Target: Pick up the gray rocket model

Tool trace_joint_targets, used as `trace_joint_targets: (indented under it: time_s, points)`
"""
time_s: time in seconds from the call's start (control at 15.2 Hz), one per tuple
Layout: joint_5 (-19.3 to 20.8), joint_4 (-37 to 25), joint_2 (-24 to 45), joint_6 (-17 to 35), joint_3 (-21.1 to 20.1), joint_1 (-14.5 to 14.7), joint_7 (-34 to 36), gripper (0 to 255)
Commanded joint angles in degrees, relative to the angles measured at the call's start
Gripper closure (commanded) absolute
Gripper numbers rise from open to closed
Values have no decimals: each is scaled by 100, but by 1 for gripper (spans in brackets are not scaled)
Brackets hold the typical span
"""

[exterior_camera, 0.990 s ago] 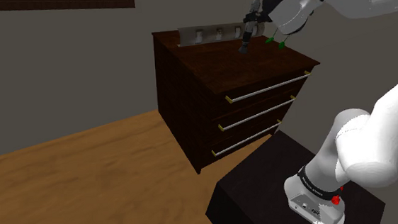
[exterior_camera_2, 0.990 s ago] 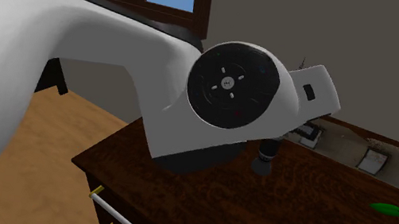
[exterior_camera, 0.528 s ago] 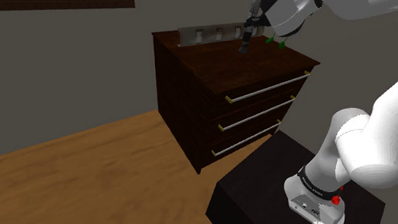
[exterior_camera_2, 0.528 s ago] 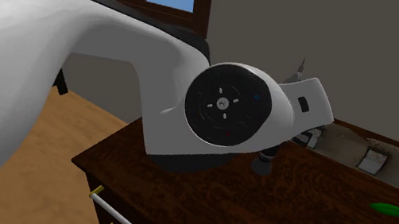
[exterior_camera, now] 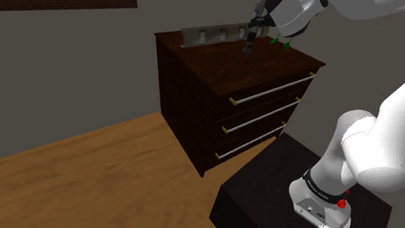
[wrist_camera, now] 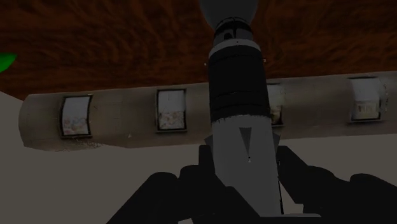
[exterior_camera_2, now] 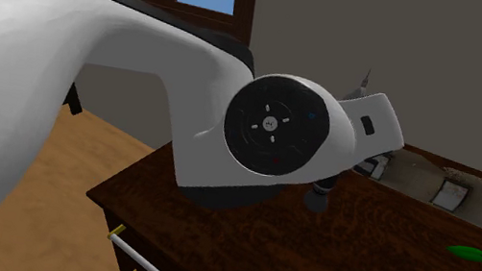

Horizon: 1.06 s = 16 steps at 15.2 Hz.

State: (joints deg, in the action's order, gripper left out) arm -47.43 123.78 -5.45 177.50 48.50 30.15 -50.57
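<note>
1. Well off to the left of the fingers, a green leaf (wrist_camera: 5, 62) lies over the dark wooden dresser top (wrist_camera: 114, 44). It is far from the grip and plays no part in it.
2. Beyond the fingertips, a long beige piece with small framed panels (wrist_camera: 121, 114) runs crosswise on the dresser top. It passes behind the task's thing from the left of the fingers to their right.
3. The left finger (wrist_camera: 159, 194) of the gripper (wrist_camera: 245, 191) comes in against the near, paler part of the body.
4. The grey rocket (wrist_camera: 236, 89) sits squarely between the two fingers and not to either side of them. Its long axis runs upright, across the fingers' own length. Its dark band and rounded far end point down toward the dresser top.
5. The right finger (wrist_camera: 337, 194) closes on the opposite flank, so the pair clasp the rocket across its narrow width.
6. Judgement: the grasp looks made, with the load centred and crosswise to the fingers.
   - In the shoulder view the rocket stands upright on the dresser, with the hand at its side.
   - What remains is a lift straight up, away from the dresser top and the beige piece.
   - The chief risk is the slim body sliding lengthwise through the grip.
</note>
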Motion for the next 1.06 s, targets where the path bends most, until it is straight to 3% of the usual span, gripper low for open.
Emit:
trace_joint_targets:
  time_s: [0.0,0.2,0.53,0.86,0.99]
  points:
    - [516,15,-61,-52,-218,-257,468,255]
    - [1281,-14,-158,-190,-603,-726,1166,255]
    - [2164,-165,-280,-482,-1079,-1308,1982,255]
    - [2752,-394,-373,-810,-1364,-1661,2533,255]
    - [2766,-401,-376,-821,-1371,-1669,2546,255]
